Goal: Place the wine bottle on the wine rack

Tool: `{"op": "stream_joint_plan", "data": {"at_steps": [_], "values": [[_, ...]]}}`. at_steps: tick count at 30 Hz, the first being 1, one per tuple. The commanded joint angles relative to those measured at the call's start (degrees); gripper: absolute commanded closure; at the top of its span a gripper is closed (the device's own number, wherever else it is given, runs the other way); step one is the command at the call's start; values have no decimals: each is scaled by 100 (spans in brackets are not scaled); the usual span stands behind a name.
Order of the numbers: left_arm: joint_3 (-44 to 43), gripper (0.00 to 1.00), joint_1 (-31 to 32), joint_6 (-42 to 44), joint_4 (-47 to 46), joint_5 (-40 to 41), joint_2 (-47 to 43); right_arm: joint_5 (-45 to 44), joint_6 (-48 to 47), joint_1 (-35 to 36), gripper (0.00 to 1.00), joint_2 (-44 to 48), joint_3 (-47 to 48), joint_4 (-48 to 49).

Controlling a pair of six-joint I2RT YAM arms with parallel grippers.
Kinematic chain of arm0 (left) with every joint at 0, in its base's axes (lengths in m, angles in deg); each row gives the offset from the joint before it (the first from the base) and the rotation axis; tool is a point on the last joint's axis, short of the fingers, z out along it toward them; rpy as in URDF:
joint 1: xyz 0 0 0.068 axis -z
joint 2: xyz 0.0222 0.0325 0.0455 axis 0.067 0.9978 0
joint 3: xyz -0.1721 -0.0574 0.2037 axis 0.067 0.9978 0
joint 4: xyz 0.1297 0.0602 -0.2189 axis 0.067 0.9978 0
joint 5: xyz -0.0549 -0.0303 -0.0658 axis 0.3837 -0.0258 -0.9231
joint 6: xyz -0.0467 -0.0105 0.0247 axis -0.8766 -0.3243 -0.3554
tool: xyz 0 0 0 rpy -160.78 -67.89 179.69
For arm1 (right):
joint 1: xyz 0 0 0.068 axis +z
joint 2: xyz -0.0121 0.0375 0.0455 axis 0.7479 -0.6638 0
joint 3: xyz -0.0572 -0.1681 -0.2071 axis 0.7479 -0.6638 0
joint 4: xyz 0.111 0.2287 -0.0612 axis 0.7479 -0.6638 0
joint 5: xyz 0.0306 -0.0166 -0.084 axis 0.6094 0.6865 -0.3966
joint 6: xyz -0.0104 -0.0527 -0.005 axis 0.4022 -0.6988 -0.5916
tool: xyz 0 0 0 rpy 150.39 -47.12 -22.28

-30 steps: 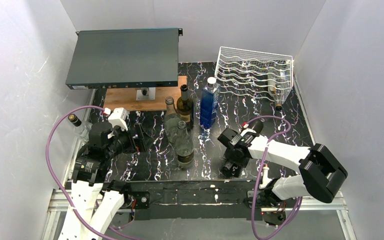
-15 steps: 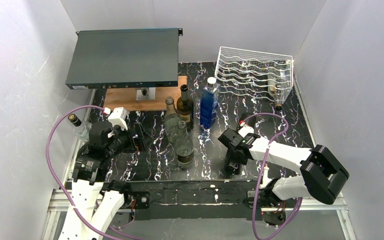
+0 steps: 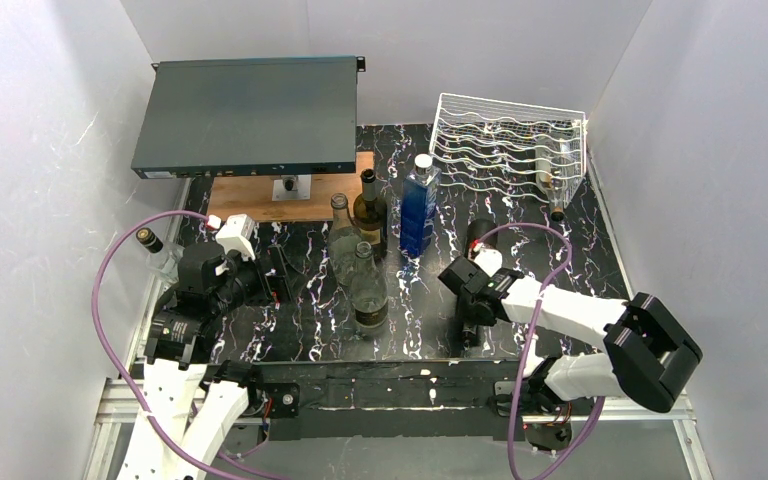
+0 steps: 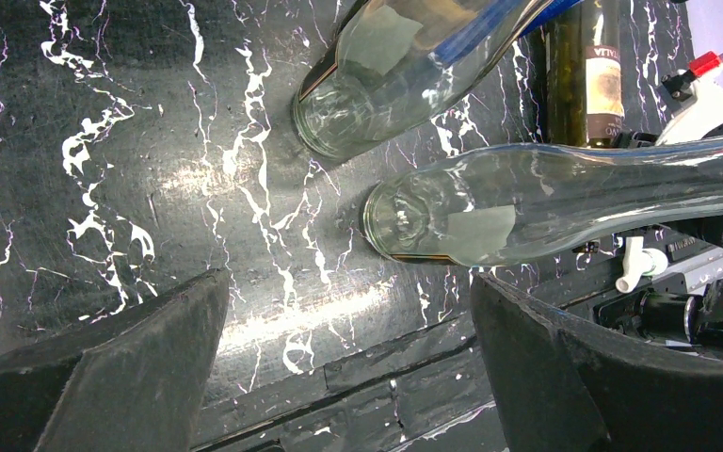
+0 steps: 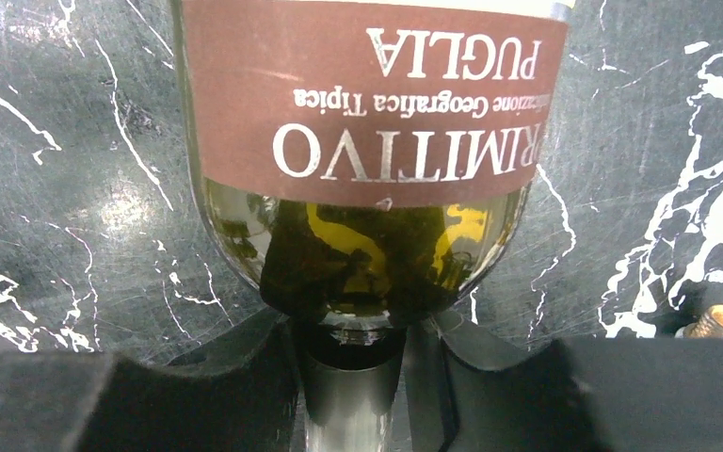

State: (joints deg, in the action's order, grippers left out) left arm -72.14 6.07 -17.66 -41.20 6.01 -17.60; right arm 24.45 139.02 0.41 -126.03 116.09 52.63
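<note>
Top view: the right hand (image 3: 471,305) is hiding the neck of the dark green glass wine bottle (image 3: 468,335), which is on its side over the black marbled surface, just in front of the white wire wine rack (image 3: 510,140) at the far right corner.

Left wrist: the left hand (image 4: 346,282) is gaping wide, cropped by the frame.

Right wrist: fingers (image 5: 264,377) are clamping the neck. The brown label (image 5: 377,94) is showing PRIMITIVO upside down, its top cropped.
</note>
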Motion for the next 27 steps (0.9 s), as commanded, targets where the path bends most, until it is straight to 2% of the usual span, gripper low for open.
{"op": "stream_joint_plan", "data": {"at_steps": [1,6,16,22,27], "values": [[35,1,-22,11,6,11,-28,129,-429,-30,99,225,-86,263],[39,1,-28,4,6,29,-34,-148,-361,-85,99,1056,-429,578],[43,1,-33,-7,15,102,-178,-982,-482,-231,99,2513,-1234,1824],[43,1,-33,2,14,74,-201,-1403,-652,-296,99,2895,-1326,2110],[43,1,-33,2,6,57,-249,-1201,-1064,-701,99,2794,-1095,1843]]}}
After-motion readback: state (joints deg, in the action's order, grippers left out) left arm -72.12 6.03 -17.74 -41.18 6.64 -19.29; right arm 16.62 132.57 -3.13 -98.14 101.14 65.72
